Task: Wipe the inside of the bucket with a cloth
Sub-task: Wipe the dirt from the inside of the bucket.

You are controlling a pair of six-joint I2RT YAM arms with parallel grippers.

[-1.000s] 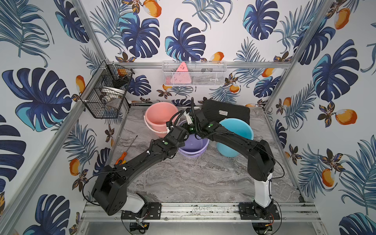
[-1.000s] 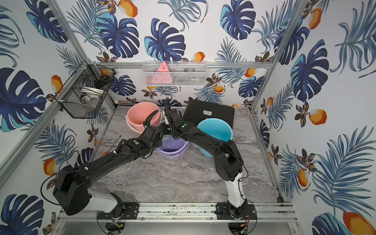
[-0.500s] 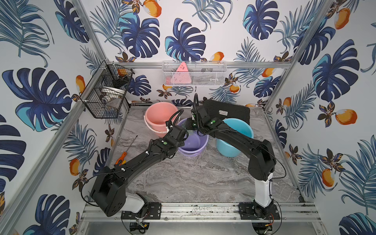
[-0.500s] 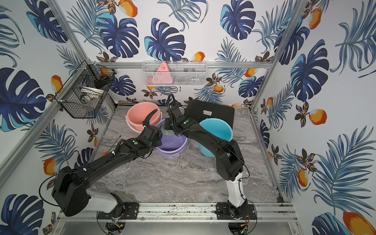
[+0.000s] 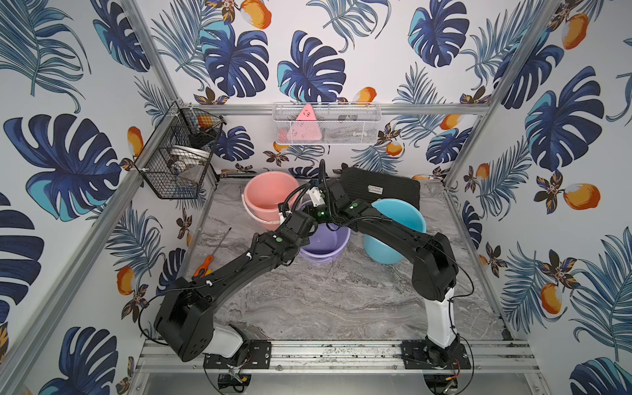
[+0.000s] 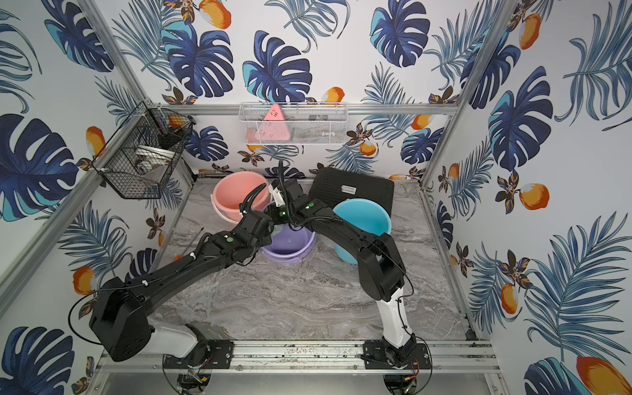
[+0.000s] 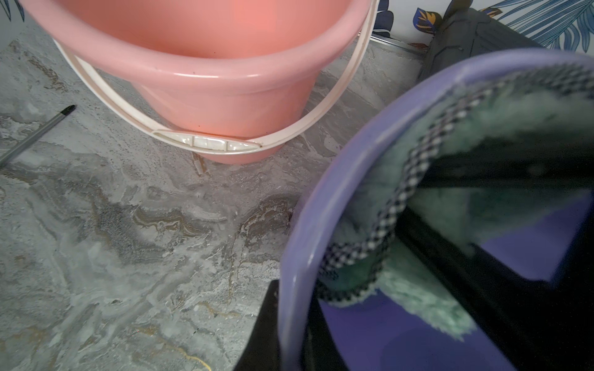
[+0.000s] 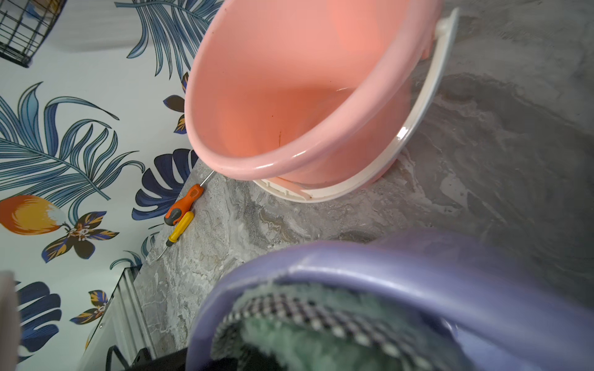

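Purple bucket (image 5: 326, 244): on the marble worktop (image 5: 342, 301), between the pink bucket (image 5: 265, 196) and the blue bucket (image 5: 405, 219), near both.
Cloth (image 7: 418, 298): pale green, fluffy, checked trim; inside the purple bucket, pressed against its inner wall just under the rim.
Left gripper (image 7: 294, 289): clamped on the purple bucket's rim, one finger outside, one inside.
Right gripper (image 7: 427, 199): at the purple bucket's rim, closed on the cloth.
Screwdrivers (image 8: 184, 204): two, orange and yellow handles, lying at the worktop's edge by the wall.
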